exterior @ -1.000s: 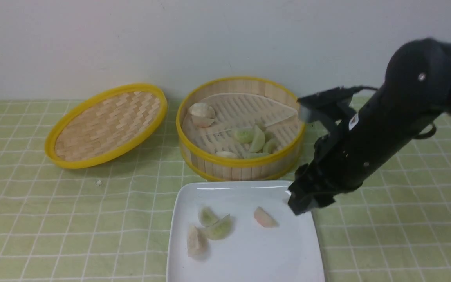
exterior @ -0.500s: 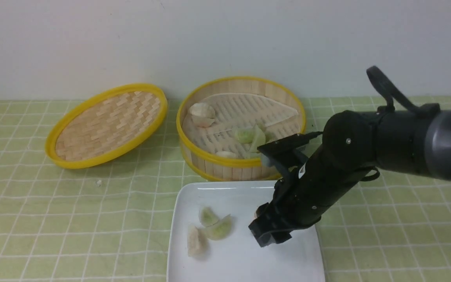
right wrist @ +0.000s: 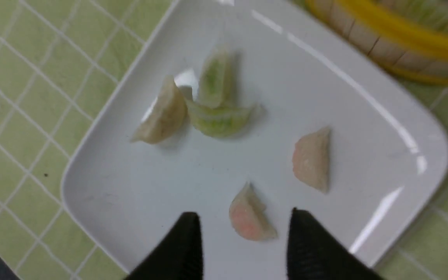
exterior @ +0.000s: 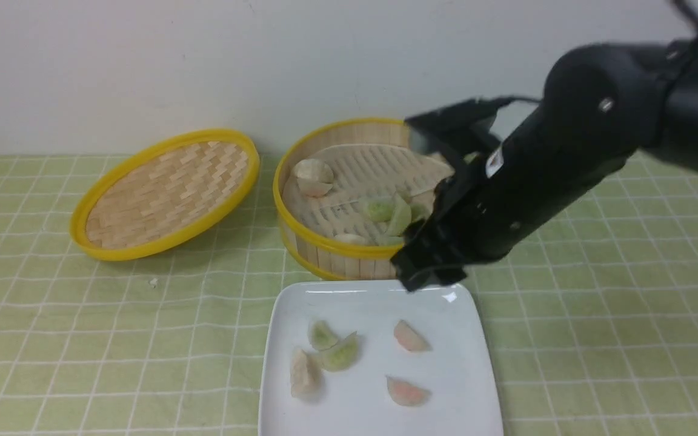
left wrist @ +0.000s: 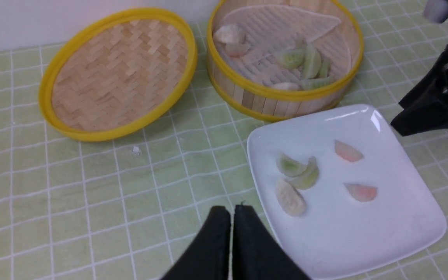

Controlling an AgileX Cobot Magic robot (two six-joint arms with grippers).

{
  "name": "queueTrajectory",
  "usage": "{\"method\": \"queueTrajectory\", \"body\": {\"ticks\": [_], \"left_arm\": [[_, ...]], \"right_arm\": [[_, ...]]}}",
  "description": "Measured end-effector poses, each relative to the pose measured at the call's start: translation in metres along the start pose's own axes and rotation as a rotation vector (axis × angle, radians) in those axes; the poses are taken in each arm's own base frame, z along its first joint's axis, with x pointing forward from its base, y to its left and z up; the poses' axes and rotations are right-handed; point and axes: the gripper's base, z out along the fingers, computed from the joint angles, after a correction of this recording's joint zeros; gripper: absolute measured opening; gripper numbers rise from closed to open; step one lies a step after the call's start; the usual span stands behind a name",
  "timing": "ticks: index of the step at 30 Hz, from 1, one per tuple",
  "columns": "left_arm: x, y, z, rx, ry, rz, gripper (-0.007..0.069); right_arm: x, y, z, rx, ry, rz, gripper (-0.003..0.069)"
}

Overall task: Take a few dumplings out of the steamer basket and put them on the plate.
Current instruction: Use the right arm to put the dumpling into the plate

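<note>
The white plate (exterior: 461, 369) lies at the front with several dumplings on it: two green ones (exterior: 340, 356), a whitish one (exterior: 303, 374) and two pink ones (exterior: 411, 336), (exterior: 406, 391). Behind it the steamer basket (exterior: 355, 257) holds green dumplings (exterior: 388, 212) and whitish ones (exterior: 312, 172). My right gripper (exterior: 425, 275) hangs open above the plate's far edge, in front of the steamer's wall. In the right wrist view a pink dumpling (right wrist: 249, 216) lies on the plate below the open right gripper (right wrist: 244, 213), untouched. My left gripper (left wrist: 231, 210) is shut and empty, high above the table and well away from the plate.
The shallow woven lid (exterior: 164, 194) leans on the green checked cloth left of the steamer. A small crumb (exterior: 153, 281) lies on the cloth in front of it. A pale wall stands just behind the steamer and the lid.
My right gripper went down over the plate, let go of a pink dumpling near the plate's front right, then rose and moved back toward the steamer. The left gripper has not changed.
</note>
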Motion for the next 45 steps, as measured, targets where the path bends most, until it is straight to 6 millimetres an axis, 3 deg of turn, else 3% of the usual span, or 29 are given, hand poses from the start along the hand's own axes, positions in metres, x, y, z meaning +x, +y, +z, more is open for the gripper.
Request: {"method": "queueTrajectory", "body": {"ticks": [1,2,3,4,5,6,7,8,10,11,14,17,20,23,29,36,40,45], "left_arm": [[-0.002,-0.001,0.001,0.004,-0.013,0.001,-0.0006],[-0.004,-0.001,0.003,0.007,-0.021,0.001,-0.0006],[-0.004,-0.002,0.003,0.007,-0.022,0.002,-0.0006],[-0.007,-0.003,0.007,0.012,-0.038,0.006,-0.0006],[-0.010,-0.004,0.010,0.015,-0.045,0.010,-0.0006],[-0.010,-0.004,0.010,0.015,-0.045,0.010,-0.0006],[-0.012,-0.005,0.013,0.017,-0.049,0.014,-0.0006],[-0.014,-0.006,0.018,0.018,-0.049,0.016,-0.0006],[-0.017,-0.008,0.027,0.017,-0.038,0.019,-0.0006],[-0.018,-0.009,0.031,0.017,-0.032,0.021,-0.0006],[-0.022,-0.012,0.046,0.015,-0.009,0.027,-0.0006],[-0.024,-0.015,0.057,0.019,0.014,0.025,-0.0006],[-0.027,-0.019,0.068,0.036,0.018,0.018,-0.0006],[-0.031,-0.022,0.076,0.051,0.009,0.021,-0.0006],[-0.037,-0.026,0.088,0.066,-0.027,0.062,-0.0006],[-0.037,-0.026,0.088,0.067,-0.033,0.087,-0.0006],[-0.024,-0.021,0.082,0.052,-0.040,0.106,-0.0006],[-0.001,-0.013,0.066,0.068,-0.203,0.130,-0.0006]], "right_arm": [[-0.002,0.004,-0.034,0.030,-0.072,-0.018,0.0123],[0.000,0.006,-0.060,0.055,-0.130,-0.026,0.0068],[0.000,0.006,-0.060,0.055,-0.130,-0.026,0.0068],[0.010,0.011,-0.110,0.104,-0.253,-0.028,0.0017],[0.017,0.012,-0.130,0.130,-0.304,-0.019,0.0003],[0.019,0.013,-0.134,0.135,-0.315,-0.017,0.0001],[0.029,0.015,-0.158,0.158,-0.378,-0.006,-0.0005],[0.046,0.017,-0.189,0.189,-0.467,0.006,-0.0010],[0.081,0.020,-0.228,0.211,-0.599,0.041,-0.0013],[0.092,0.021,-0.236,0.216,-0.636,0.046,-0.0013],[0.153,0.023,-0.268,0.230,-0.834,0.049,-0.0014],[0.204,0.024,-0.275,0.206,-1.016,0.045,-0.0015],[0.255,0.023,-0.266,0.163,-1.219,0.039,-0.0015],[0.282,0.020,-0.252,0.143,-1.310,0.043,-0.0015],[0.298,0.018,-0.230,0.096,-1.445,0.021,-0.0015],[0.296,0.019,-0.230,0.079,-1.504,0.001,-0.0015],[0.296,0.019,-0.229,0.080,-1.501,0.001,-0.0015],[0.296,0.019,-0.228,0.080,-1.499,0.001,-0.0015]]}}
